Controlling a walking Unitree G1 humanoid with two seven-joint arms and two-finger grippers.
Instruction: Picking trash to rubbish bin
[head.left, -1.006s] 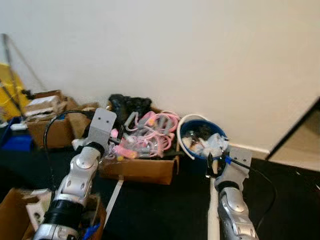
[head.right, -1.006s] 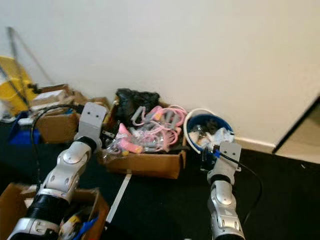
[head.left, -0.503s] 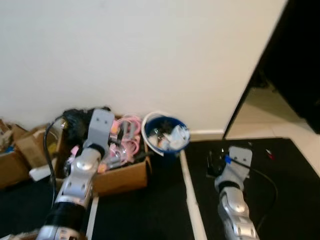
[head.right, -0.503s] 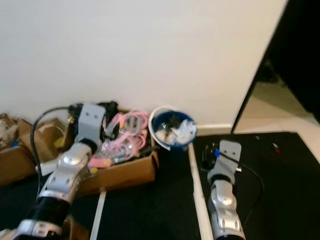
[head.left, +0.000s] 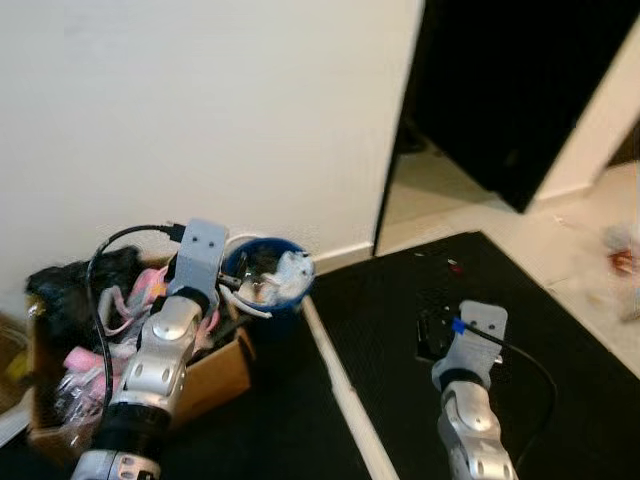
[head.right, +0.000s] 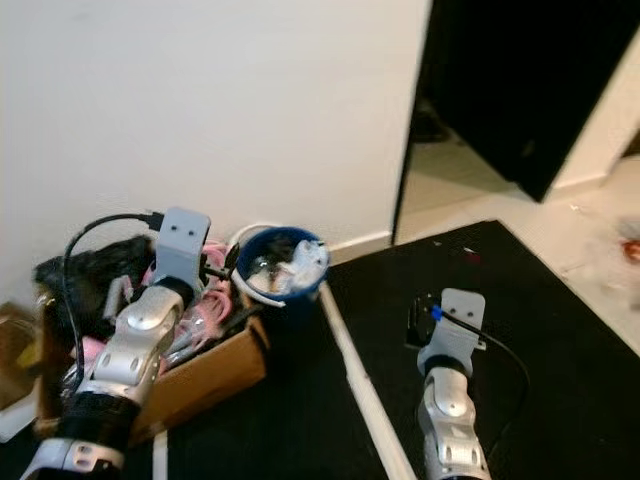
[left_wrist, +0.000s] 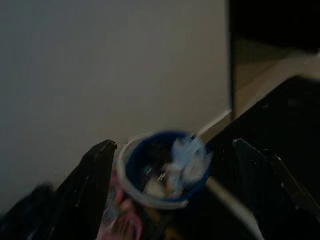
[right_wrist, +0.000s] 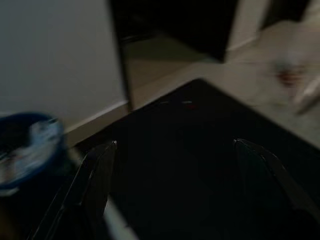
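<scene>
A glossy blue plastic rubbish bin (head.left: 268, 283) beside a matt brown cardboard box (head.left: 205, 375), at ten o'clock; brushed silver metal arms above matt black carpet (head.left: 400, 330).

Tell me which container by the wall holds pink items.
The brown cardboard box, left of the round blue bin. The bin holds white and clear crumpled trash instead.

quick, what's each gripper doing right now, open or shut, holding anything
Left gripper: open, holding nothing, facing the round blue rubbish bin.
Right gripper: open, holding nothing, above the black floor mat.
</scene>
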